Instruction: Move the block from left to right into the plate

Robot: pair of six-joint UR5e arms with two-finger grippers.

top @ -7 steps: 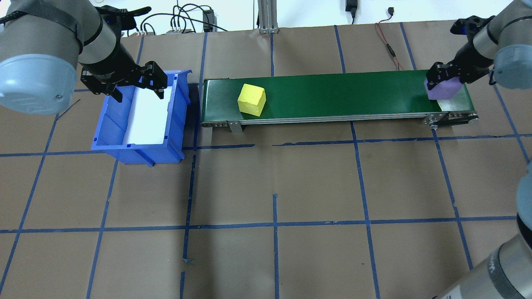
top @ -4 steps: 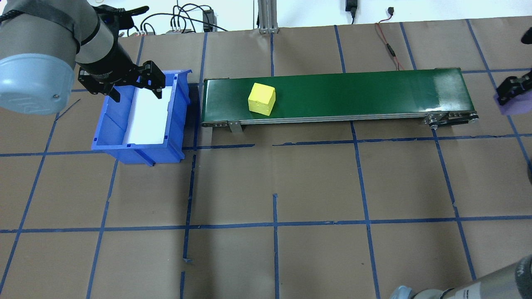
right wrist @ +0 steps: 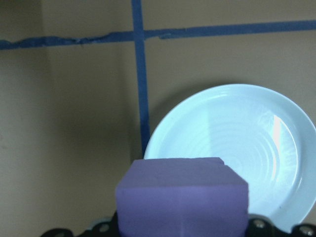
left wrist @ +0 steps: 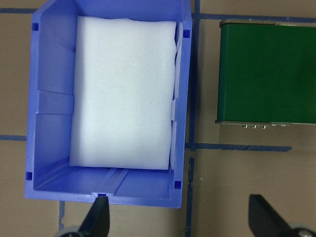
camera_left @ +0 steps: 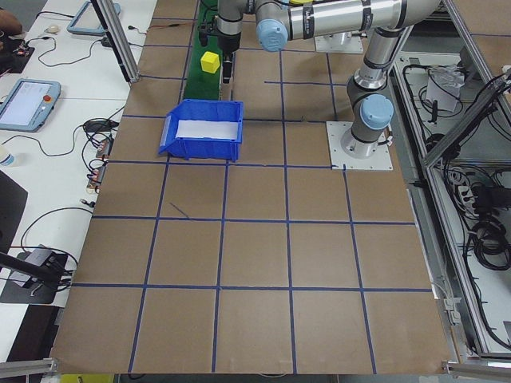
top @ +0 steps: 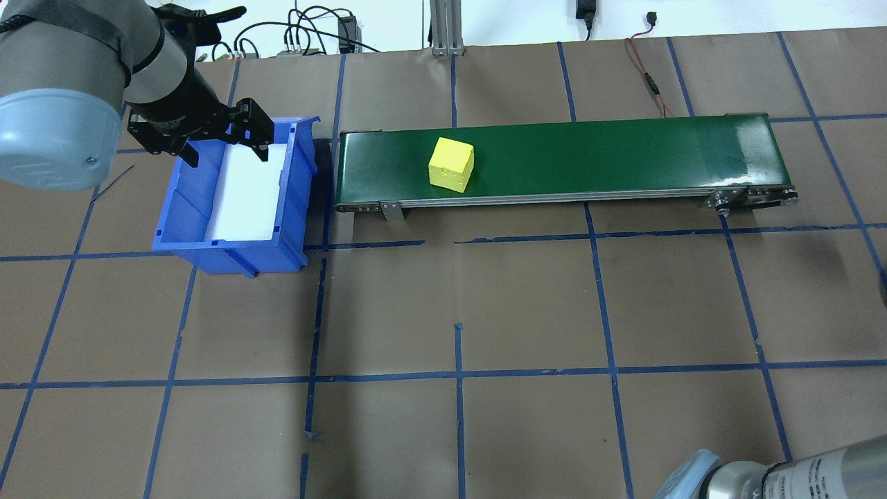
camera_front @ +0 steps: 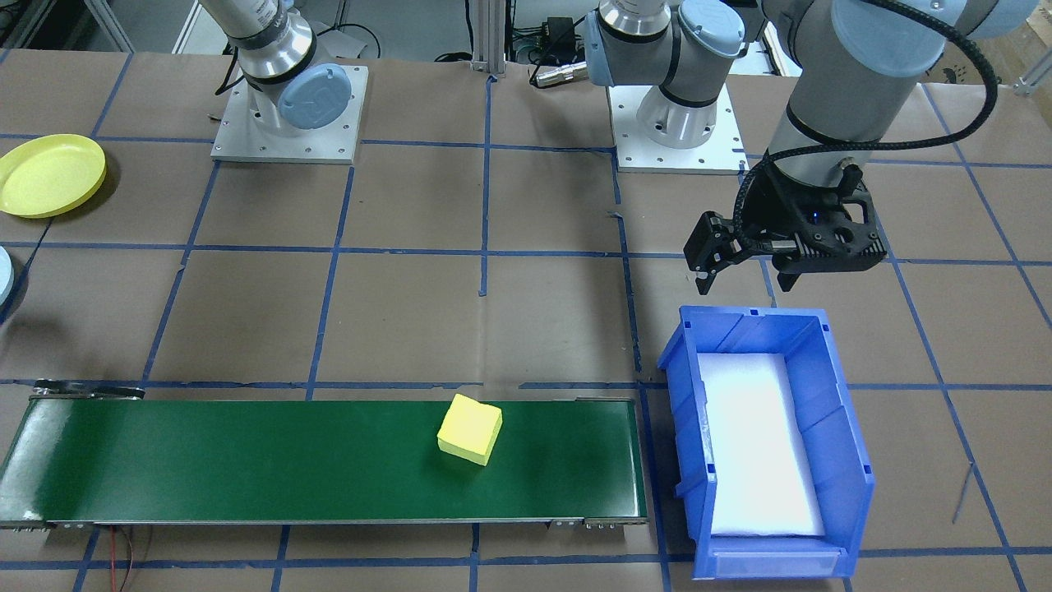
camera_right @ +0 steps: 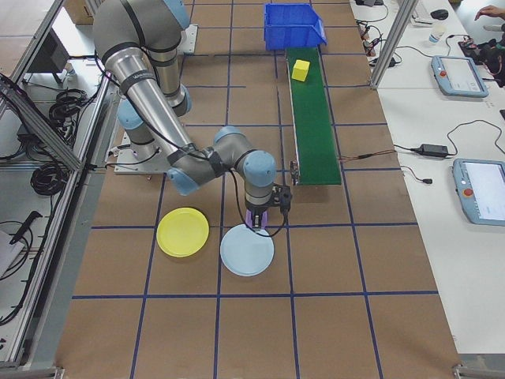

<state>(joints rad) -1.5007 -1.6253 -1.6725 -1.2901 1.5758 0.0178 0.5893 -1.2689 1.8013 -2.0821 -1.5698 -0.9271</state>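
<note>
The right gripper (right wrist: 181,232), clenched on the purple block (right wrist: 181,199), hangs short of the blue plate (right wrist: 232,153), so releasing now risks missing it; the left gripper (top: 223,144) hangs spread and empty.

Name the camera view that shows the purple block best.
The right wrist-mounted view: the purple block fills its foreground, held before the light blue plate. The exterior right view shows only a sliver under the right gripper. The remaining views miss it.

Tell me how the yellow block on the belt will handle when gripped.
The yellow block looks like matte foam with straight edges, so probably light and slightly squashy. Its flat faces should suit a two-sided grip. Resting flat on the green belt, it seems unlikely to roll.
</note>
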